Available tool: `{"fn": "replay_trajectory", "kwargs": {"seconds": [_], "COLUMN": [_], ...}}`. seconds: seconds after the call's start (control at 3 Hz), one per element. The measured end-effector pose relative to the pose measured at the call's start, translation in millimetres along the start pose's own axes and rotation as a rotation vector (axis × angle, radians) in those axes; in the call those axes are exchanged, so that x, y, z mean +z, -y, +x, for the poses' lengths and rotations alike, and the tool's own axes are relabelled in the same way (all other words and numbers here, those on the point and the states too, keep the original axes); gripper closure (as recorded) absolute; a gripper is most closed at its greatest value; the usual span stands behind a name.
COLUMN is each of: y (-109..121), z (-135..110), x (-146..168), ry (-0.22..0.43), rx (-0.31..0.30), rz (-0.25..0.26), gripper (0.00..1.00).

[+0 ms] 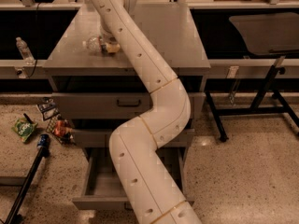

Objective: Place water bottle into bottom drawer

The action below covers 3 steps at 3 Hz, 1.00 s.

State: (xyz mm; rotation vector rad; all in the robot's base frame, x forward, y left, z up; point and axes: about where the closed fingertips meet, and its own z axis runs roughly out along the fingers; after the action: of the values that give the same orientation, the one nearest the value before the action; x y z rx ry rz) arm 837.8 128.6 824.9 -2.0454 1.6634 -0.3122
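Note:
The water bottle (95, 44), clear crinkled plastic with a pale label, lies on its side on the grey cabinet top (173, 36), near the left front. My gripper (109, 45) is down at the bottle's right end, mostly hidden behind my white arm (140, 69). It holds the bottle. The bottom drawer (96, 190) is pulled open below, plain grey inside, and my arm crosses in front of its right half.
Two upper grey drawers (126, 104) are closed. A small upright clear bottle (23, 49) stands on a ledge at the left. Snack packets (25, 127) and a black pole (28, 181) lie on the floor at left. A black table frame (261, 92) stands at right.

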Motion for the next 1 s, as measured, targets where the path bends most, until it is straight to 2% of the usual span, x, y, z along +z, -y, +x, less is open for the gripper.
{"fn": "replay_trajectory", "kwargs": {"seconds": [0.33, 0.67, 1.0], "y": [19, 36, 40], "z": [-4, -27, -28], "x": [-57, -102, -99], "ry": [-0.053, -0.044, -0.04], "rx": [-0.048, -0.097, -0.098], "rz": [0.143, 0.294, 0.305], "gripper": [0.75, 0.44, 0.22]}}
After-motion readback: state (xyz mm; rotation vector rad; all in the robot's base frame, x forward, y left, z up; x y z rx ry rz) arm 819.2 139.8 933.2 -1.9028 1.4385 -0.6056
